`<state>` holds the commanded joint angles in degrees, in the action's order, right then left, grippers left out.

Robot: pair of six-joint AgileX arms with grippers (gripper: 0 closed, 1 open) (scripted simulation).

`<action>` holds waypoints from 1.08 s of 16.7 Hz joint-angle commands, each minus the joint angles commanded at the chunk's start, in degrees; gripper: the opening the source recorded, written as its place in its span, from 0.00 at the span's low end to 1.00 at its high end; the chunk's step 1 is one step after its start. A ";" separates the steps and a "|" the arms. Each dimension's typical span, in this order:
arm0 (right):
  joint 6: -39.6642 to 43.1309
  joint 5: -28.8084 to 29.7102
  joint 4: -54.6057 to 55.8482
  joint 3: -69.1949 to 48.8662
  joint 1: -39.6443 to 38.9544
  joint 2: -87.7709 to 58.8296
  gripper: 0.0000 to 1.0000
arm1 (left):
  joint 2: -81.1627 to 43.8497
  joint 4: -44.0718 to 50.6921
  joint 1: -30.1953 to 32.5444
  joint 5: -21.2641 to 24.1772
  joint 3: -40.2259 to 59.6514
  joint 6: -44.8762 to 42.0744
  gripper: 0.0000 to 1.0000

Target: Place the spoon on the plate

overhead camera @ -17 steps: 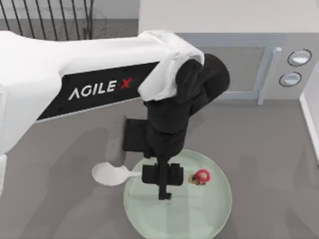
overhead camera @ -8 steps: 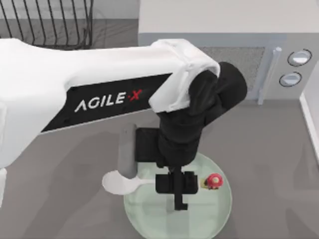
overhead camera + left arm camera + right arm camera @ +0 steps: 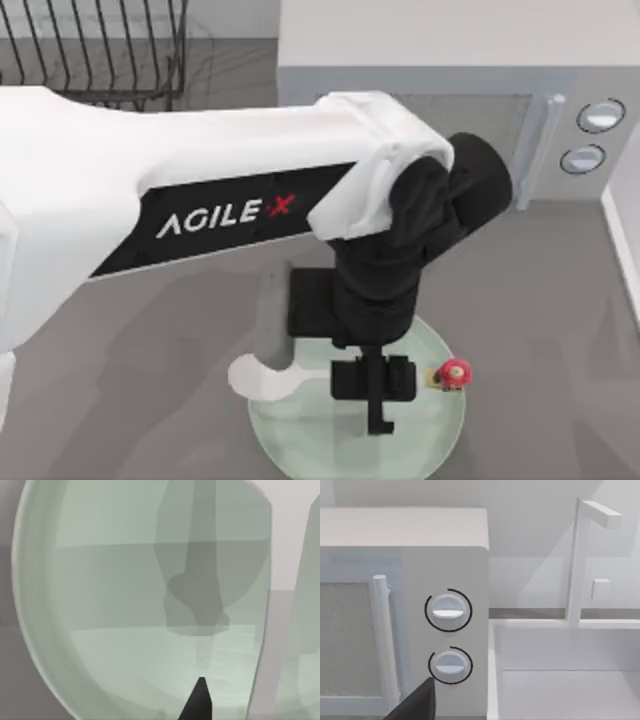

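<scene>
The spoon (image 3: 300,377) has slid rightward with my left gripper (image 3: 375,385), which clasps its handle. It lies crosswise above the plate (image 3: 420,445) at the table's near edge, bowl overhanging the left rim, knob near the right rim.

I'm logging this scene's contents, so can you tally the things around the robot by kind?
Spoon, held by the left gripper over the plate: 1
Plate: 1
Microwave: 1
Wire rack: 1
Sink with faucet: 1
Total: 5
</scene>
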<state>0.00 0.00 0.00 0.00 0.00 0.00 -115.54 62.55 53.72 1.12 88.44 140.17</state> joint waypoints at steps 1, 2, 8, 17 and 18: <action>0.00 0.00 0.00 0.00 0.00 0.00 1.00 | 0.14 -0.72 0.38 0.38 -0.16 -0.13 0.00; 0.00 0.00 0.00 0.00 0.00 0.00 1.00 | 0.29 -1.47 0.74 0.69 -0.32 -0.27 0.00; 0.00 0.00 0.00 0.00 0.00 0.00 1.00 | 0.86 -5.29 1.86 0.88 -0.77 -0.42 0.00; 0.00 0.00 0.00 0.00 0.00 0.00 1.00 | -0.42 -6.44 -0.56 -1.99 -2.55 0.39 0.00; 0.00 0.00 0.00 0.00 0.00 0.00 1.00 | -0.80 -6.34 -0.87 -2.23 -3.00 0.42 0.00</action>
<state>0.00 0.00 0.00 0.00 0.00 0.00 -116.34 56.22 52.85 -1.11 85.43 140.59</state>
